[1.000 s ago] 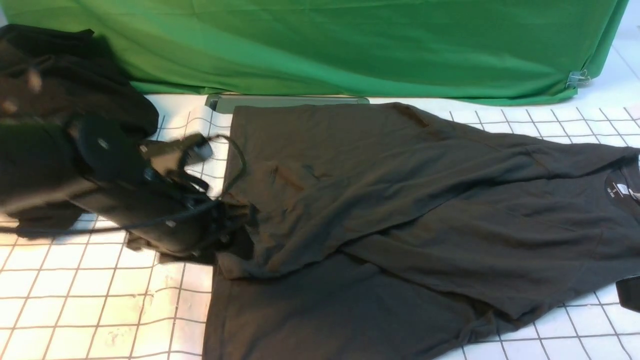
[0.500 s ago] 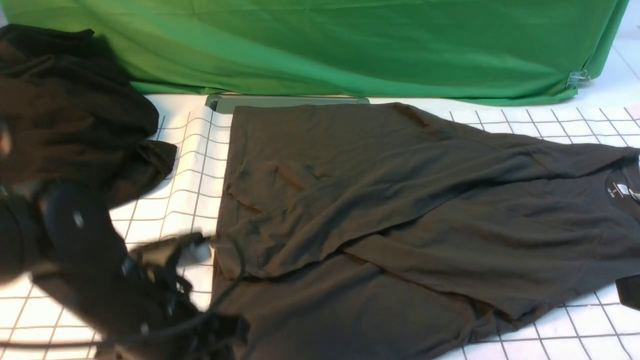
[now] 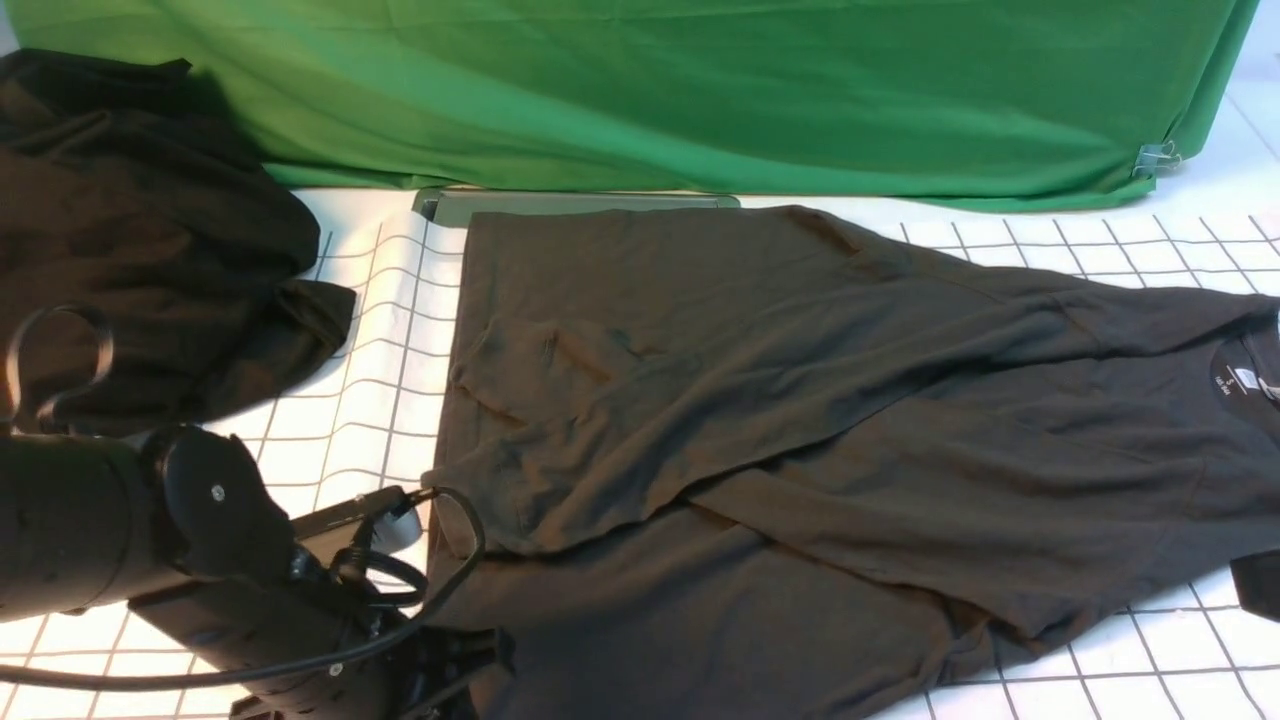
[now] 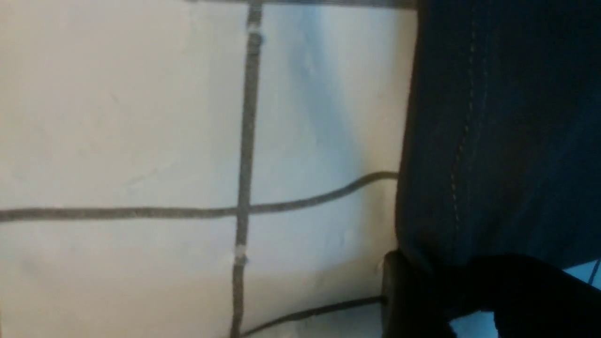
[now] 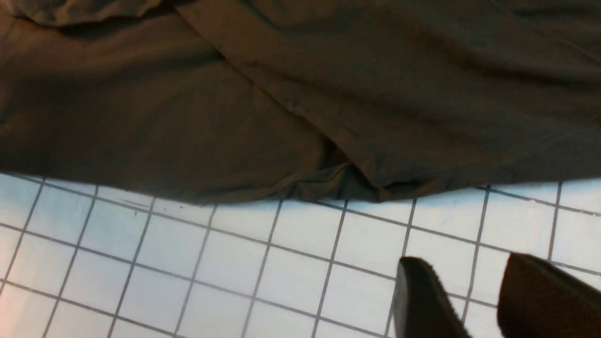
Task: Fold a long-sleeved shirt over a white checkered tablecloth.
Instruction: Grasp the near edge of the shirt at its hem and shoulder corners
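- My left gripper (image 4: 450, 300) is down at the corner of the shirt's hem, its fingers astride the cloth; the view is dark, so I can't tell whether they pinch it.
- The long-sleeved shirt (image 3: 640, 640) lies across the checkered tablecloth (image 5: 225, 263), partly folded over itself; I judge I'm setting up the next body fold.
- Next I need a sure grip on that hem, then a lift and fold inward.
- My right gripper (image 5: 462, 300) waits beside the shirt, fingers spread, holding nothing.

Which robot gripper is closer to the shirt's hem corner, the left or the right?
The left. The left gripper is right at the corner of the shirt; the right gripper is away over the checkered tablecloth.
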### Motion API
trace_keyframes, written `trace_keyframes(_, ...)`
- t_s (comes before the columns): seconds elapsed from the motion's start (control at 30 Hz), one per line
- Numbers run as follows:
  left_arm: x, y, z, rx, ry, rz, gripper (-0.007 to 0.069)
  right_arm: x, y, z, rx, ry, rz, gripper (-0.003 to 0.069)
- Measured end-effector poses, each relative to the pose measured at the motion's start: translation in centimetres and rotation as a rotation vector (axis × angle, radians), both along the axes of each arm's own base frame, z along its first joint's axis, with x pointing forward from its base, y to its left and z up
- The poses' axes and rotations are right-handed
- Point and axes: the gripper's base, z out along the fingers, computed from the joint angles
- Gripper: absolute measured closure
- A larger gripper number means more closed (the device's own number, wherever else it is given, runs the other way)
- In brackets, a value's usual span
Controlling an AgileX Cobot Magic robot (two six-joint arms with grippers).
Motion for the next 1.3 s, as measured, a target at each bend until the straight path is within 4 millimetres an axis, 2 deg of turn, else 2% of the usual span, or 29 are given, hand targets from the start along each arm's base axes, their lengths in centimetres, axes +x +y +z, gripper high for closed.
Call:
trace_keyframes(0.07, 0.1, 0.0, 0.1, -0.006, -0.022, -0.023, 0.0481, -0.3, 0.0, -0.2, -0.008, 0.037, 0.017, 0.0418)
trace_keyframes(0.1, 0.1, 0.0, 0.1, -0.005, -0.027, -0.031, 0.0490, -0.3, 0.0, -0.2, -0.009, 0.040, 0.019, 0.0418)
trace_keyframes(0.13, -0.1, 0.0, 0.6, -0.009, -0.055, -0.061, 0.0566, -0.5, 0.2, -0.4, -0.007, 0.072, 0.039, 0.0412)
trace_keyframes(0.2, -0.3, 0.1, 1.5, -0.012, -0.091, -0.089, 0.0602, -0.4, 0.7, -0.7, -0.013, 0.091, 0.080, 0.0386)
trace_keyframes(0.23, -0.3, 0.1, 1.6, -0.013, -0.092, -0.089, 0.0603, -0.4, 0.8, -0.7, -0.015, 0.093, 0.091, 0.0382)
trace_keyframes(0.27, -0.6, 0.2, 2.4, -0.018, -0.111, -0.112, 0.0610, 0.0, 1.5, -1.0, -0.021, 0.106, 0.132, 0.0333)
trace_keyframes(0.3, -0.7, 0.3, 2.7, -0.020, -0.114, -0.116, 0.0610, 0.0, 1.6, -1.1, -0.022, 0.110, 0.139, 0.0333)
trace_keyframes(0.43, -1.4, 0.4, 4.4, -0.042, -0.147, -0.140, 0.0610, 1.5, 4.3, -3.0, -0.071, 0.186, 0.291, 0.0186)
trace_keyframes(0.5, -1.4, 0.4, 4.6, -0.042, -0.154, -0.141, 0.0610, 2.0, 5.1, -3.8, -0.091, 0.212, 0.328, 0.0162)
trace_keyframes(0.57, -1.5, 0.5, 4.7, -0.040, -0.160, -0.140, 0.0610, 3.1, 6.7, -5.6, -0.146, 0.251, 0.387, 0.0141)
trace_keyframes(0.63, -1.5, 0.5, 4.7, -0.037, -0.159, -0.141, 0.0610, 4.3, 7.8, -7.6, -0.228, 0.280, 0.401, 0.0134)
trace_keyframes(0.67, -1.5, 0.5, 4.7, -0.037, -0.158, -0.141, 0.0610, 4.4, 8.0, -7.7, -0.234, 0.283, 0.397, 0.0134)
trace_keyframes(0.7, -1.5, 0.5, 4.7, -0.036, -0.159, -0.141, 0.0610, 5.1, 8.3, -8.9, -0.302, 0.297, 0.398, 0.0133)
trace_keyframes(0.83, -1.4, 0.5, 4.7, -0.033, -0.174, -0.138, 0.0610, 6.6, 9.0, -11.5, -0.489, 0.314, 0.418, 0.0133)
trace_keyframes(0.87, -1.4, 0.5, 4.7, -0.033, -0.174, -0.138, 0.0610, 6.7, 9.1, -11.6, -0.493, 0.313, 0.418, 0.0133)
trace_keyframes(0.9, -1.4, 0.5, 4.7, -0.033, -0.176, -0.137, 0.0610, 7.3, 9.3, -12.7, -0.534, 0.327, 0.431, 0.0133)
trace_keyframes(1.0, -1.4, 0.6, 4.7, -0.030, -0.177, -0.139, 0.0610, 8.0, 9.8, -14.2, -0.560, 0.323, 0.451, 0.0133)
trace_keyframes(1.2, -1.4, 0.7, 4.7, -0.019, -0.168, -0.140, 0.0610, 9.1, 10.3, -15.7, -0.577, 0.268, 0.468, 0.0141)
trace_keyframes(1.3, -1.4, 0.7, 4.7, -0.018, -0.168, -0.141, 0.0610, 9.3, 10.4, -15.7, -0.580, 0.251, 0.467, 0.0184)
